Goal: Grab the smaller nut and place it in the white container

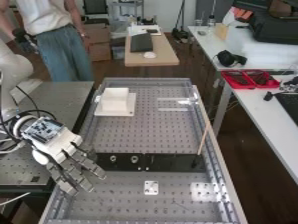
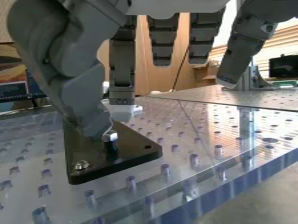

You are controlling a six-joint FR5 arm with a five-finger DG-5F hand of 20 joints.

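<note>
Probably the shiny hexagonal metal nut (image 2: pixel 110 135) is the smaller one wanted; it sits on a short black post (image 2: pixel 111 148) that rises from the flat black plate (image 2: pixel 130 159) on the perforated clear plastic worktop (image 1: pixel 174 132). In the high view a second round metal piece (image 1: pixel 134 159) stands beside it and looks a touch bigger, though at that size I wouldn't swear to it.

As for feel, I'd expect a light little thing, quite rigid and in no danger of being crushed, but smooth enough to skid out of a careless pinch. The best hold is likely across two opposite flats, thumb on one side and a fingertip on the other, kept level so that it lifts straight off without catching on the post.

The dark grey robot hand (image 1: pixel 58 144) is open, its fingers nearly straight and spaced apart, with nothing held. Its thumb hangs right by the nut in the wrist view; whether the two touch, I can't tell. The white box-shaped container (image 1: pixel 115 104) stands further along the worktop, well apart from the nut, so a secure pinch matters for that carry.
</note>
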